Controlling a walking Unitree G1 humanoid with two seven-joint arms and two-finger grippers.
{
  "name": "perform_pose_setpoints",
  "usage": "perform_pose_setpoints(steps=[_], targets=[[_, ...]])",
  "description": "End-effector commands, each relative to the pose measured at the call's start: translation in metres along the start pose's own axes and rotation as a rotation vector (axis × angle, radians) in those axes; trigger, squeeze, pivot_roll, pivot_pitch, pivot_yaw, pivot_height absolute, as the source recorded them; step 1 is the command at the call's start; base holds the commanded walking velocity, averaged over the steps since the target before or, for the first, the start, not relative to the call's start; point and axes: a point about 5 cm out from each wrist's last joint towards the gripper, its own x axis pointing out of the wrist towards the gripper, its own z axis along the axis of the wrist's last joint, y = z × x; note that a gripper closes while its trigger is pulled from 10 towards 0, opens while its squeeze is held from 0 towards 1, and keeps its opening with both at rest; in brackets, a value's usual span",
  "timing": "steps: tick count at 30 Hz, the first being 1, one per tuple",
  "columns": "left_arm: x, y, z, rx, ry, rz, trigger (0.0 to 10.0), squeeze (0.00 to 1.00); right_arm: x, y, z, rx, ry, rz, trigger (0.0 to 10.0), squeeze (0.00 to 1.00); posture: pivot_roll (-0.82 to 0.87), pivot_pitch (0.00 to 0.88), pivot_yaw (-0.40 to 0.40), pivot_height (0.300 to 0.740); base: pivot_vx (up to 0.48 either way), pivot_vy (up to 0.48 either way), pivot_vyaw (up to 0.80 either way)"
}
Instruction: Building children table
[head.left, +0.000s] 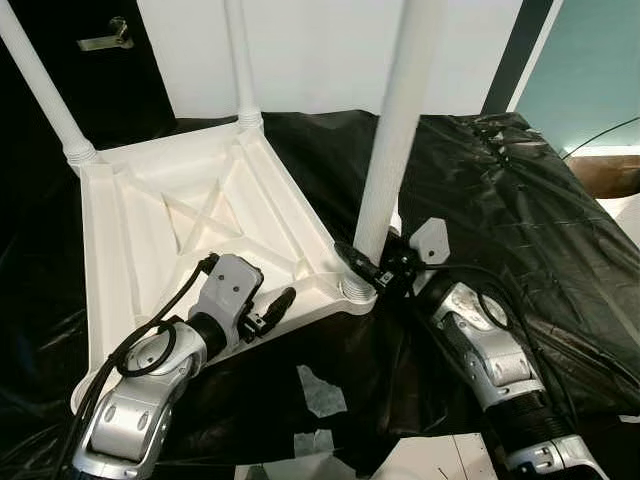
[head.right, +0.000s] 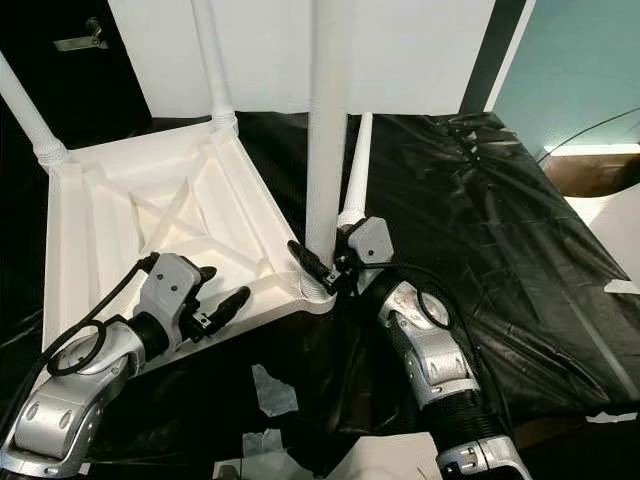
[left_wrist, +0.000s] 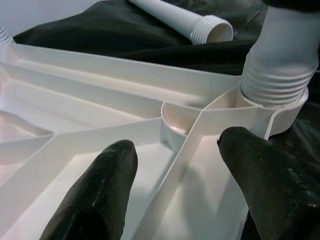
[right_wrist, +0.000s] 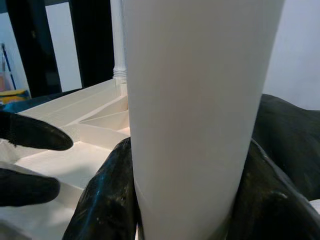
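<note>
A white plastic tabletop (head.left: 150, 230) lies upside down on a black sheet. Two legs stand in its far corners (head.left: 45, 95) (head.left: 240, 60). A third leg (head.left: 395, 130) stands upright in the near right corner socket (left_wrist: 277, 75), and my right gripper (head.left: 360, 262) is shut around its base, fingers (right_wrist: 107, 200) pressing on both sides. My left gripper (head.left: 272, 308) hovers open over the tabletop's near edge, its fingers (left_wrist: 100, 195) on either side of a rib. A loose leg (head.right: 357, 160) lies on the sheet behind, threaded end showing (left_wrist: 210, 27).
The black plastic sheet (head.left: 520, 200) covers the work area. White paper scraps (head.left: 322, 390) lie at the near edge. A dark door with a handle (head.left: 105, 40) stands at the back left, and a brown box (head.left: 610, 175) at the right.
</note>
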Motion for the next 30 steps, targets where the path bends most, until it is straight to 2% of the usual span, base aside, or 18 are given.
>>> perform_pose_setpoints(steps=[1, 6, 8, 11, 14, 18, 22, 30], targets=[[-0.002, 0.002, 0.000, 0.003, 0.009, 0.039, 10.0, 0.00, -0.014, 0.007, -0.035, 0.084, 0.158, 0.005, 10.0, 0.00, 0.12, 0.075, -0.009, 0.740, 0.000, 0.000, 0.00], [-0.001, 0.002, 0.001, 0.006, 0.006, 0.038, 10.0, 0.00, -0.017, 0.008, -0.038, 0.135, 0.125, 0.001, 10.0, 0.00, 0.12, 0.071, -0.006, 0.740, 0.000, 0.000, 0.00], [-0.001, 0.002, 0.001, 0.006, 0.006, 0.038, 10.0, 0.00, -0.018, 0.008, -0.041, 0.117, 0.136, -0.003, 10.0, 0.00, 0.12, 0.071, -0.006, 0.740, 0.000, 0.000, 0.00], [-0.002, 0.002, 0.001, 0.008, 0.008, 0.035, 10.0, 0.00, -0.019, 0.013, -0.044, 0.021, 0.172, 0.053, 10.0, 0.00, 0.12, 0.069, -0.004, 0.740, 0.000, 0.000, 0.00], [-0.002, 0.002, 0.002, 0.009, 0.007, 0.031, 10.0, 0.00, -0.019, 0.013, -0.044, 0.024, 0.179, 0.055, 10.0, 0.00, 0.12, 0.068, -0.002, 0.740, 0.000, 0.000, 0.00], [-0.001, 0.001, 0.003, 0.010, 0.005, 0.025, 10.0, 0.00, -0.018, 0.010, -0.045, 0.052, 0.208, 0.048, 10.0, 0.00, 0.12, 0.065, 0.001, 0.740, 0.000, 0.000, 0.00], [-0.001, 0.002, 0.004, 0.016, 0.001, 0.019, 10.0, 0.00, -0.016, 0.007, -0.045, 0.128, 0.240, 0.048, 10.0, 0.00, 0.11, 0.059, 0.003, 0.740, 0.000, 0.000, 0.00], [-0.001, 0.001, 0.005, 0.020, 0.001, 0.012, 10.0, 0.00, -0.015, 0.001, -0.046, 0.169, 0.294, 0.024, 10.0, 0.00, 0.11, 0.055, 0.004, 0.740, 0.000, 0.000, 0.00]])
